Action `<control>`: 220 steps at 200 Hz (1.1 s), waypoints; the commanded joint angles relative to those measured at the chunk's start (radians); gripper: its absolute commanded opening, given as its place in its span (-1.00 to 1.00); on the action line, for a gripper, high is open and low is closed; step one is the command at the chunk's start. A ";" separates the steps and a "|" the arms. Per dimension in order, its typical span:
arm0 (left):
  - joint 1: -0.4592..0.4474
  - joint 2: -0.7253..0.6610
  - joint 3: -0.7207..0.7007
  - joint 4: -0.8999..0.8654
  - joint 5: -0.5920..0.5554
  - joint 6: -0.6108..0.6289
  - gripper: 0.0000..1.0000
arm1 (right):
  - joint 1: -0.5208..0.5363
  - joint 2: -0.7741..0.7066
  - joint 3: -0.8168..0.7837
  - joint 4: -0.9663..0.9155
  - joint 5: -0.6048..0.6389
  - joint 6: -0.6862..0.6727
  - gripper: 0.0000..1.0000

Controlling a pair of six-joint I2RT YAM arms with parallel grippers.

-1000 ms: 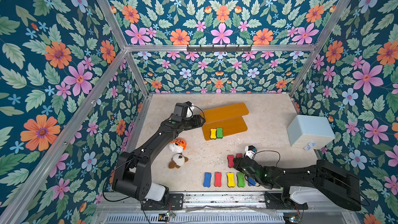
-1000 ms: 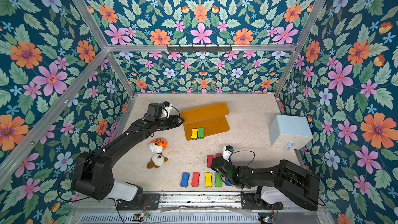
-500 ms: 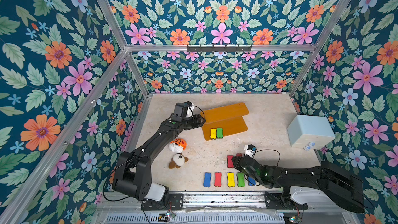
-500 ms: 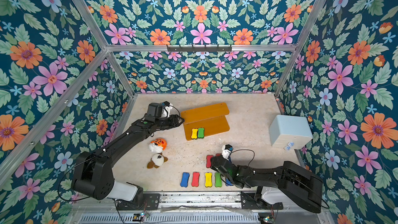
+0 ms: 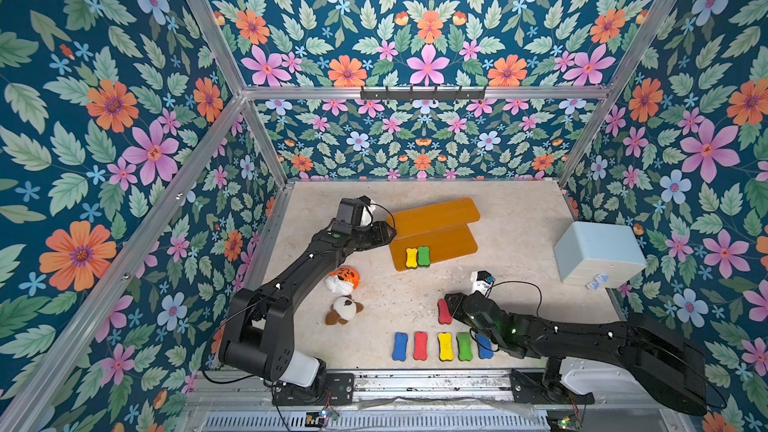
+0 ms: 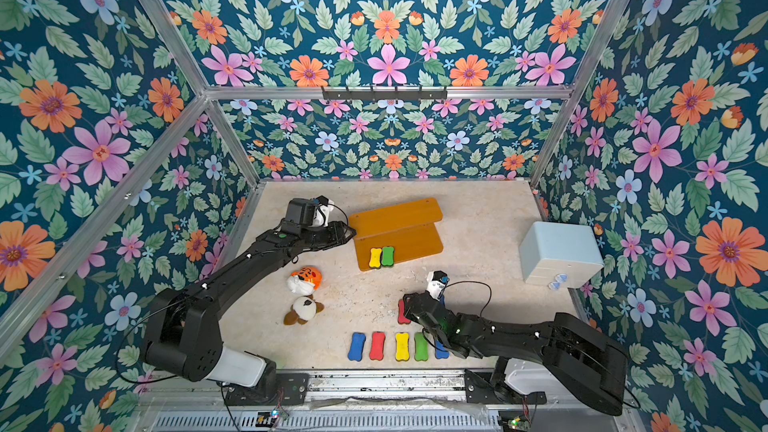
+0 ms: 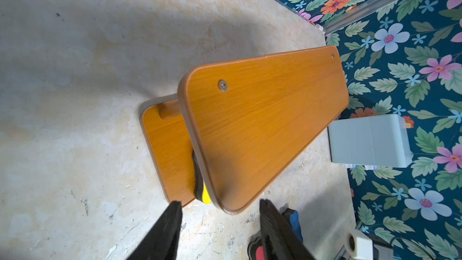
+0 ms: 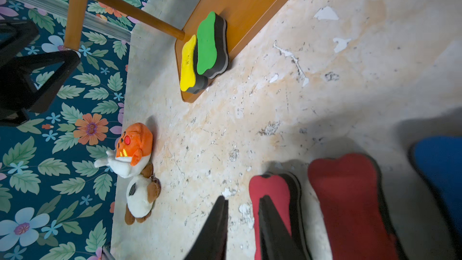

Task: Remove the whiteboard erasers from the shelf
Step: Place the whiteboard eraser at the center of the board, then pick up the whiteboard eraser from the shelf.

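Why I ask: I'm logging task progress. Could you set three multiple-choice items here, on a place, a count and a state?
1. On the shelf, the yellow eraser and green eraser lie: A on the upper tier; B on the lower tier; C under both tiers.
2. The front row of erasers holds: A three; B five; C seven.
3. The left gripper is: A open, empty; B shut on the yellow eraser; C shut on a plush toy.
Key: 1 B, both rest on the lower board; 2 B, five lie side by side; 3 A, its fingers stand apart, nothing between.
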 commanded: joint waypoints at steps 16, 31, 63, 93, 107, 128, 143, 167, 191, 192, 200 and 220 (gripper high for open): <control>-0.002 0.015 0.019 0.033 0.035 -0.023 -0.03 | -0.077 0.040 0.027 0.124 -0.076 -0.082 -0.45; -0.005 0.018 0.014 0.048 0.045 -0.031 -0.07 | -0.121 0.063 0.032 0.184 -0.114 -0.098 -0.45; -0.006 0.036 0.013 0.059 0.058 -0.036 -0.14 | -0.206 0.134 0.072 0.259 -0.192 -0.142 -0.45; -0.005 0.054 0.013 0.055 0.052 -0.024 -0.18 | -0.260 0.212 0.123 0.320 -0.239 -0.174 -0.45; -0.005 0.065 0.014 0.054 0.057 -0.024 -0.21 | -0.279 0.260 0.153 0.344 -0.256 -0.185 -0.45; -0.005 0.076 0.019 0.051 0.059 -0.019 -0.27 | -0.301 0.338 0.200 0.386 -0.289 -0.192 -0.45; -0.005 0.076 0.021 0.048 0.059 -0.015 -0.29 | -0.310 0.390 0.232 0.411 -0.309 -0.194 -0.44; -0.004 0.076 0.026 0.036 0.054 -0.005 -0.32 | -0.325 0.477 0.274 0.432 -0.335 -0.195 -0.40; -0.003 0.077 0.027 0.033 0.056 -0.001 -0.32 | -0.334 0.518 0.303 0.430 -0.344 -0.199 -0.37; -0.003 0.077 0.028 0.033 0.056 -0.001 -0.32 | -0.334 0.519 0.304 0.429 -0.344 -0.199 -0.37; -0.003 0.080 0.028 0.033 0.055 -0.001 -0.31 | -0.337 0.527 0.310 0.423 -0.343 -0.200 -0.36; -0.003 0.081 0.033 0.031 0.061 0.000 -0.32 | -0.344 0.544 0.320 0.421 -0.343 -0.201 -0.35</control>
